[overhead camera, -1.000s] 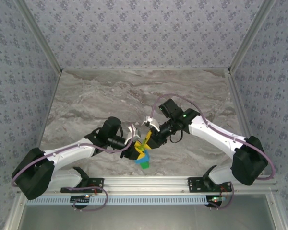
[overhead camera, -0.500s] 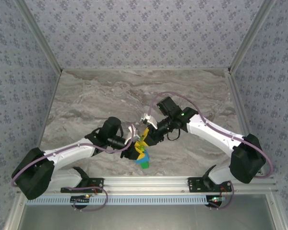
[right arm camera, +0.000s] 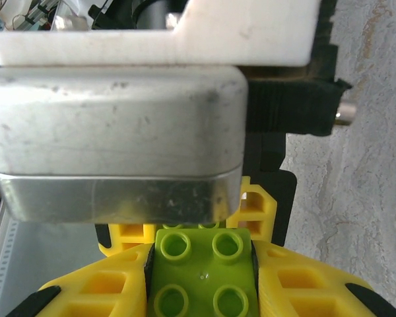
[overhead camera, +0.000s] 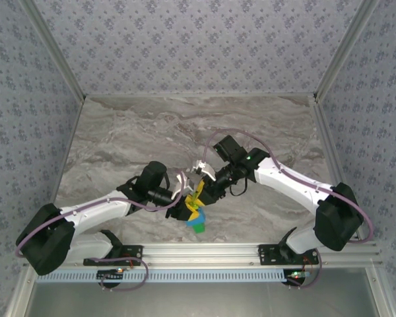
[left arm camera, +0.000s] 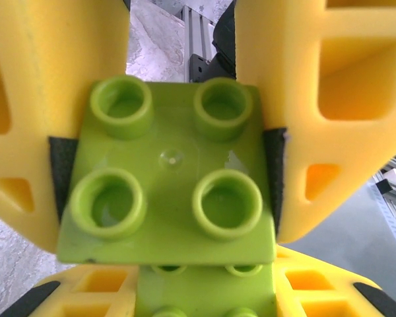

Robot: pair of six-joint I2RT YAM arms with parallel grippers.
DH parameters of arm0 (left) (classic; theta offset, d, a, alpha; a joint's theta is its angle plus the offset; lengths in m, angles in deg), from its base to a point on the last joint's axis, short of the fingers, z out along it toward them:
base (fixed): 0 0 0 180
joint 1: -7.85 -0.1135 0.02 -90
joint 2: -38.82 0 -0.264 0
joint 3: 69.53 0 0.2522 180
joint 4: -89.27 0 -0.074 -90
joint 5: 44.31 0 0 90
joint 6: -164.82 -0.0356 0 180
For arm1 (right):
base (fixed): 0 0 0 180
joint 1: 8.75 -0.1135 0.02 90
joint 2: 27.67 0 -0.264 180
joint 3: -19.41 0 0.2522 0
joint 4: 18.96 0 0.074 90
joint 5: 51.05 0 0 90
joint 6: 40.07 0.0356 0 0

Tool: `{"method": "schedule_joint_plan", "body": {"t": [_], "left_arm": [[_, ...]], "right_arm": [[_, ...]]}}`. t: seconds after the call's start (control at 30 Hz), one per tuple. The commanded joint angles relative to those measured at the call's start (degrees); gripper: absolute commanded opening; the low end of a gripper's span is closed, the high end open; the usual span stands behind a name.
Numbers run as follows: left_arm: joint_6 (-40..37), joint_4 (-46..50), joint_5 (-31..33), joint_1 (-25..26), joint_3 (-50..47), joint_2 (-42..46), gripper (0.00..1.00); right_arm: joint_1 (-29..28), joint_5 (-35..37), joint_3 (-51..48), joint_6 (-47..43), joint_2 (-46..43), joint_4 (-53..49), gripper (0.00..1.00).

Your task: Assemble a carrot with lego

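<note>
Overhead, the two arms meet low over the near middle of the grey marble-patterned table (overhead camera: 152, 132), with the left gripper (overhead camera: 185, 211) and right gripper (overhead camera: 203, 193) almost nose to nose. Just below them hangs the part-built carrot (overhead camera: 197, 222), a small stack of blue and green plastic lego bricks with lime-green above. From this height I cannot say for sure which pincer carries the stack, though it seems to sit at the left one's tip.

From the left wrist, the ribbed yellow fingers (left arm camera: 39, 99) clamp a lime-green square plastic brick (left arm camera: 168, 191) from both sides. Its four round studs face the lens and black pads press its flanks. Just past its lower edge lies a second lime-green brick (left arm camera: 204, 297), flanked by another pair of yellow fingers.

From the right wrist, the right gripper is closed on that second lime-green brick, studs toward the camera. A grey metal and white housing (right arm camera: 119, 139) looms close above it.

I judge the step in hand to be the handover of the stack from the right gripper to the left. The next move calls for the right gripper to open and let go. Then it must draw straight away, the left grip firm, since a tilted pull could pop a brick loose.

No bin or tray plays a part. The only holders are the two sets of jaws, with one lime-green brick in each.
</note>
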Motion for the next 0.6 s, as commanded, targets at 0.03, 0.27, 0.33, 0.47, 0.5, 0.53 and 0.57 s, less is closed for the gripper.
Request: {"method": "schedule_joint_plan", "body": {"t": [0.03, 0.27, 0.33, 0.47, 0.5, 0.53, 0.57], "left_arm": [[-1.33, 0.17, -1.06, -0.08, 1.99, -0.20, 0.10], [-1.28, 0.31, -1.06, -0.08, 2.16, -0.44, 0.10], [-1.27, 0.35, -0.99, -0.04, 2.24, -0.57, 0.10], [-1.31, 0.35, -1.01, -0.08, 2.28, -0.66, 0.10], [-1.27, 0.35, -1.06, -0.06, 2.30, -0.66, 0.10], [-1.28, 0.35, -1.05, -0.13, 2.26, -0.59, 0.10], [-1.30, 0.35, -1.06, -0.16, 2.26, -0.56, 0.10]], "right_arm": [[-0.50, -2.03, 0.92, -1.30, -0.34, -2.45, 0.19], [-0.86, -2.13, 1.00, -1.22, 0.27, -2.10, 0.19], [-1.04, -2.33, 1.03, -1.19, 0.53, -2.01, 0.19], [-1.63, -2.44, 1.33, -1.09, 1.03, -2.23, 0.19], [-1.80, -2.37, 1.37, -1.15, 1.24, -2.27, 0.19], [-1.86, -2.26, 1.44, -1.15, 1.39, -2.35, 0.19], [-1.97, -2.22, 1.50, -1.09, 1.59, -2.43, 0.19]]}}
